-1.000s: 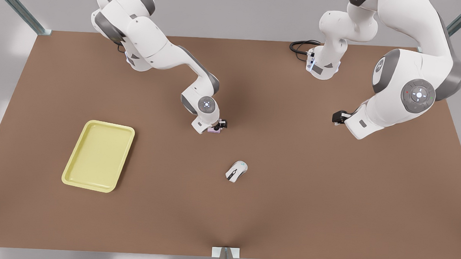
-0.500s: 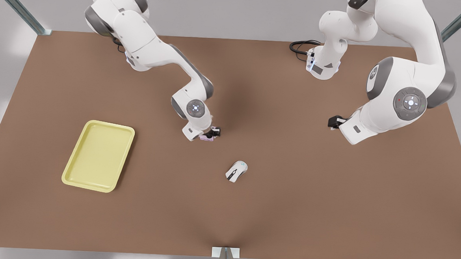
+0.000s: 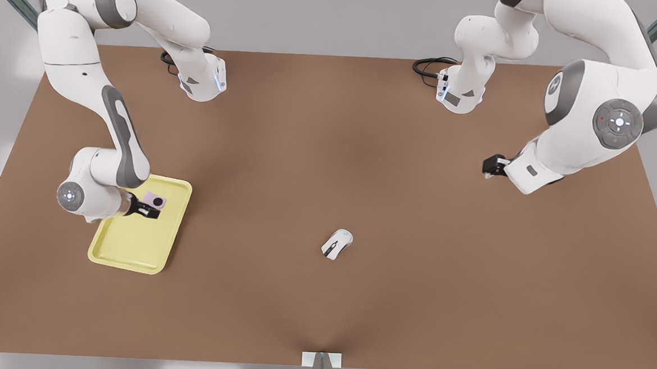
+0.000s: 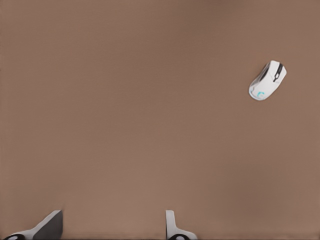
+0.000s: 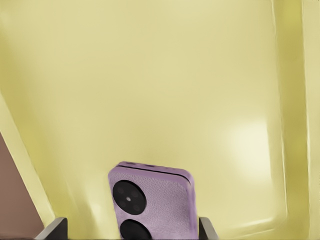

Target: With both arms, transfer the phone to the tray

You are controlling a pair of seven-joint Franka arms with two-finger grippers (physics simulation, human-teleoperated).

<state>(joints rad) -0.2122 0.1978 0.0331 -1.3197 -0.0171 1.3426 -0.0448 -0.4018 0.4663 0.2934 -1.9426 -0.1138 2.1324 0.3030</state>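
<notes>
The right claw [image 3: 150,211] hangs over the tray [image 3: 128,247] near its far rim, fingers [image 5: 55,227] flanking the phone [image 3: 155,201]; whether they grip it I cannot tell. The left claw [image 3: 487,166] waits, fingers wide apart, above open bench [image 3: 414,268] well apart from the mouse [image 4: 267,80]

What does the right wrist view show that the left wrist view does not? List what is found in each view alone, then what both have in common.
Right wrist view alone: the pale pink phone, its two black circles facing up, sits between the right claw fingers over the yellow tray; whether they grip it I cannot tell.

Left wrist view alone: the white and black computer mouse lies on bare tabletop, well ahead of the left claw, which is open and holds nothing.

Both: each view has its own claw's two fingertips at the picture edge and some brown table.
</notes>
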